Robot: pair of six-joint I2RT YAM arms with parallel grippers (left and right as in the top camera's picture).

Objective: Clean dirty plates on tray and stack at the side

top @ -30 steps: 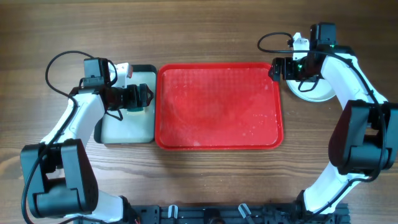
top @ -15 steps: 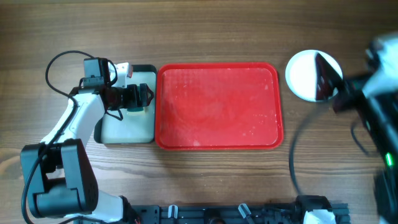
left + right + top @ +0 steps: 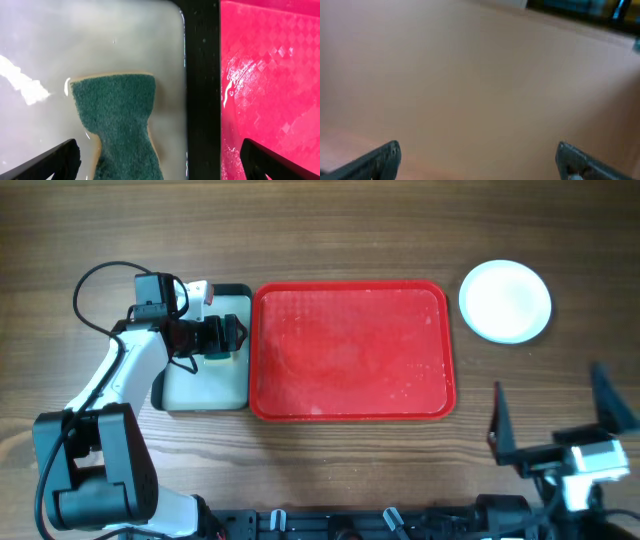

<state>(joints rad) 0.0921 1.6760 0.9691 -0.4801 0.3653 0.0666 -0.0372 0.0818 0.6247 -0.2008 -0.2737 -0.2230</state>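
Now the plates (image 3: 505, 300) sit beside the tray (image 3: 350, 350), out of the way, so the job looks done. Over the sponge (image 3: 120, 115) in its wet dish (image 3: 100, 45), the left gripper (image 3: 160, 150) hangs wide. Far off, the right gripper (image 3: 547, 395) is wide too, holding nothing.

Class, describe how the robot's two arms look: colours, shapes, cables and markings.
The left arm has white rounded links, black joints and a looping black cable. The right arm shows only a white wrist block and black, flat jaws.
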